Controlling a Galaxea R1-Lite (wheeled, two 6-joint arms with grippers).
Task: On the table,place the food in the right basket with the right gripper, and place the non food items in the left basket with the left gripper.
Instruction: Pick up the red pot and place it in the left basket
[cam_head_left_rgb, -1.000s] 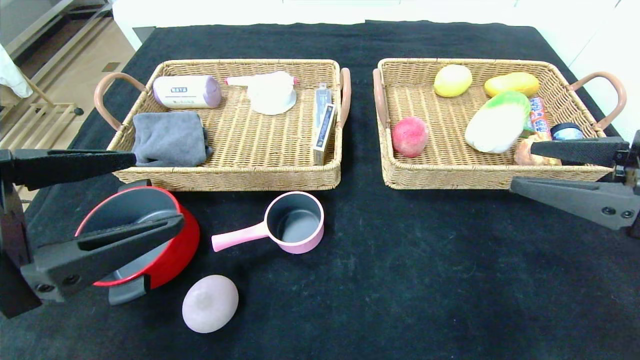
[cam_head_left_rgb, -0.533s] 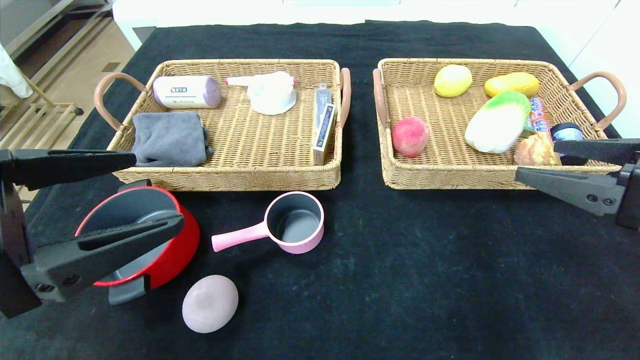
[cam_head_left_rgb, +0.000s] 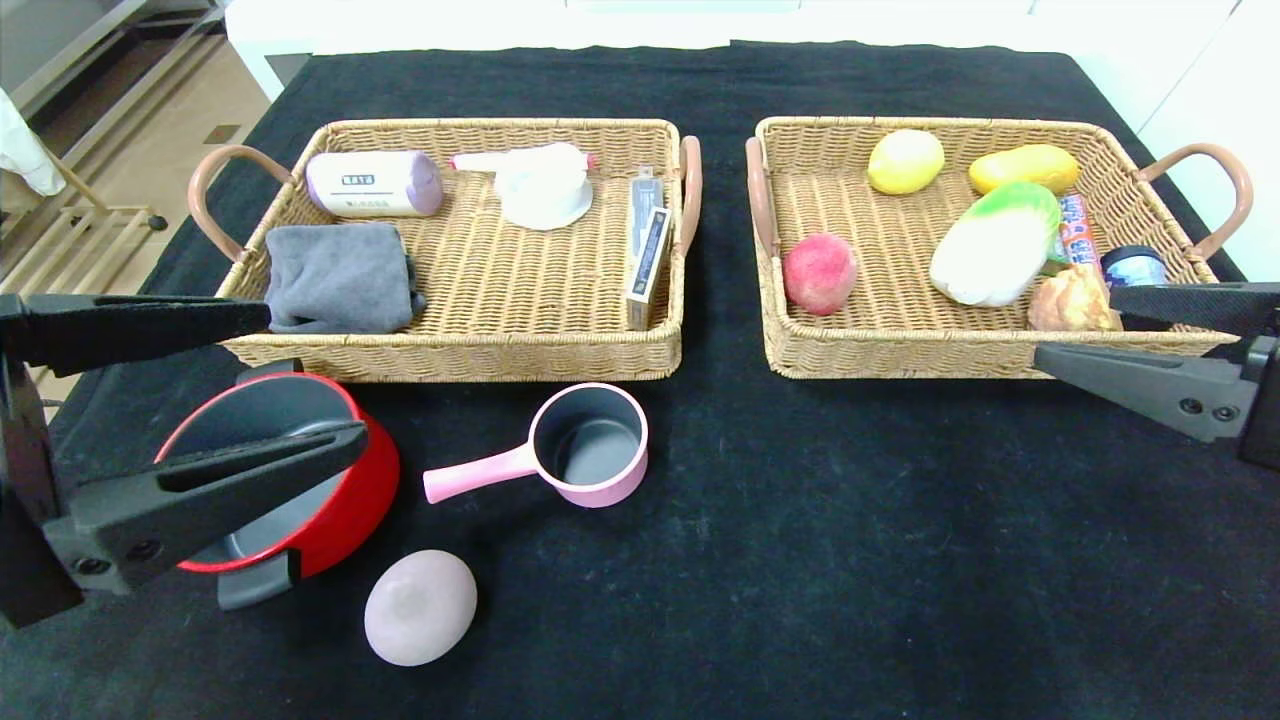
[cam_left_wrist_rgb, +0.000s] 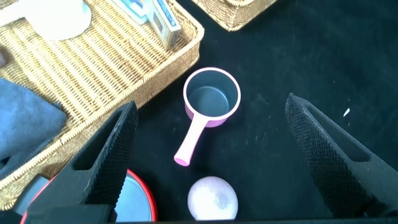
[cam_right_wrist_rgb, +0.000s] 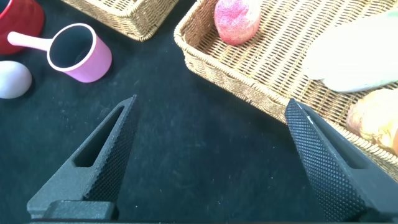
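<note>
Hovering at the bench's (cam_head_left_rgb: 820, 520) left edge, the left pincer (cam_head_left_rgb: 290, 385) is spread wide and holds nothing — one finger over the left basket's (cam_head_left_rgb: 450, 355) near left corner, the other over the red pot (cam_head_left_rgb: 345, 500). The right pincer (cam_head_left_rgb: 1085, 325) hangs at the right edge, also wide open and empty, its tips at the near right corner of the right basket (cam_head_left_rgb: 900, 350), just beside the bun (cam_head_left_rgb: 1072, 298). On the cloth in front of the left basket stand the pot, the pink saucepan (cam_head_left_rgb: 585, 445) with its handle pointing toward the pot, and nearer the robot the lilac lump (cam_head_left_rgb: 420, 606). The left basket holds a grey cloth (cam_head_left_rgb: 338, 275), a lilac roll (cam_head_left_rgb: 372, 183), a white item (cam_head_left_rgb: 540, 185) and the card box (cam_head_left_rgb: 650, 250) on edge against its right wall. In the right basket lie the cabbage (cam_head_left_rgb: 995, 245) — touching the bun — a red peach (cam_head_left_rgb: 820, 272), two yellow fruits (cam_head_left_rgb: 905, 160) at the back, an orange packet (cam_head_left_rgb: 1075, 228) and a dark can (cam_head_left_rgb: 1133, 265). The two baskets stand side by side, apart.
</note>
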